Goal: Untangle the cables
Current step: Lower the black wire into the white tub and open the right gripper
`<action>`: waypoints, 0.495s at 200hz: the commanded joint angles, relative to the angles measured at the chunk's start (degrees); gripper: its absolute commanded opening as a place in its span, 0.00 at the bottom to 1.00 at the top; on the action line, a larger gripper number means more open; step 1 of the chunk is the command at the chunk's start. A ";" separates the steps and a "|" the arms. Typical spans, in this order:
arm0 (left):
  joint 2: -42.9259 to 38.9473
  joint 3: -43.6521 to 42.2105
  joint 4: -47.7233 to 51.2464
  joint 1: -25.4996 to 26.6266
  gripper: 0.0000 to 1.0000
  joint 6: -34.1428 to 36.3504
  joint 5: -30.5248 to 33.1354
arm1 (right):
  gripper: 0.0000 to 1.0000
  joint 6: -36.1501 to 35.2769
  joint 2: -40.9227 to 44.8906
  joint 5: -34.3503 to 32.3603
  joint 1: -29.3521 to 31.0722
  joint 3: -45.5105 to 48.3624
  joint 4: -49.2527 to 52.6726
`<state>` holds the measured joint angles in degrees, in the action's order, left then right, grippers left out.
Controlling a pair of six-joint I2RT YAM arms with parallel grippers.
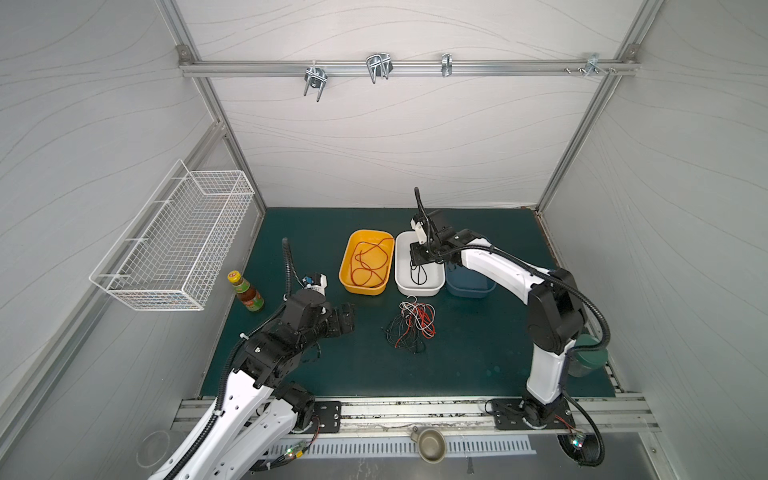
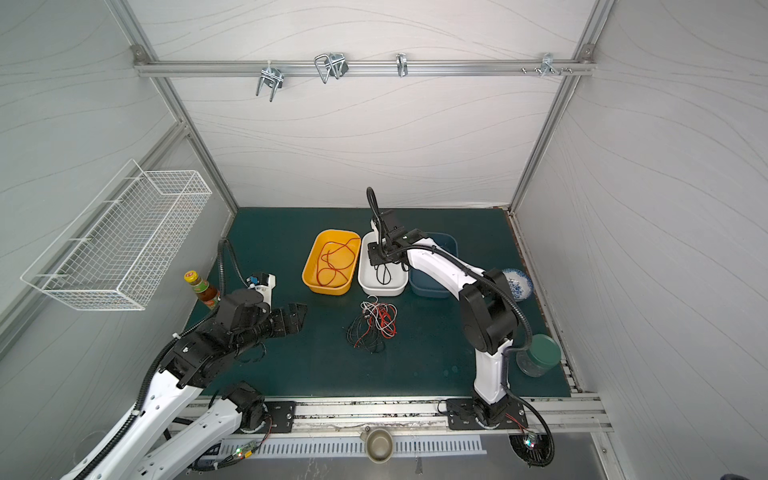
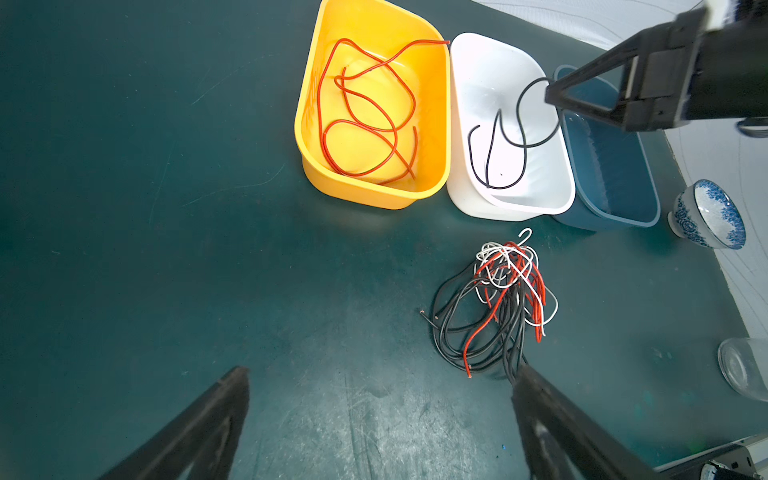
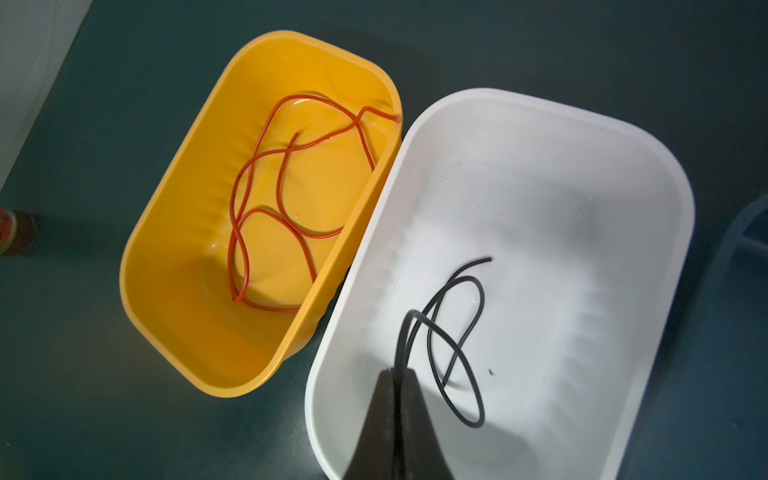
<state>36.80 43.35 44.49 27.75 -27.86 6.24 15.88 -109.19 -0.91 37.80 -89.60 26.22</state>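
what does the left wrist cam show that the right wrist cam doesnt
Only the left wrist view: the tangled pile of cables, a blue-and-white bowl, a glass jar, and the left gripper, jaws wide apart and empty.
Only the right wrist view: part of a bottle at the frame's edge.
Both: the yellow bin holding a red cable, the white bin holding a black cable, and the right gripper, jaws shut on that black cable, plus the blue bin, just a corner of it in the right wrist view.
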 commanded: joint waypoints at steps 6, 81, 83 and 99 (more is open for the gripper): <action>-0.49 0.24 -2.65 -0.22 1.00 0.08 -0.52 | 0.00 -1.22 -3.68 0.30 -0.39 -0.41 -1.12; -0.63 0.18 -2.74 -0.19 1.00 0.17 -0.70 | 0.00 -0.98 -9.32 -2.21 -1.94 -2.96 3.23; -0.60 0.16 -2.76 -0.16 1.00 0.17 -0.66 | 0.00 -1.02 -9.36 -2.29 -1.94 -2.90 3.27; -0.59 0.15 -2.83 -0.23 1.00 0.17 -0.70 | 0.00 -1.01 -8.82 -2.70 -2.00 -2.51 3.21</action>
<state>36.75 43.35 44.49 27.75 -27.81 5.54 15.44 -118.04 -2.57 36.25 -90.87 27.46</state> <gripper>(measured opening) 0.996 0.052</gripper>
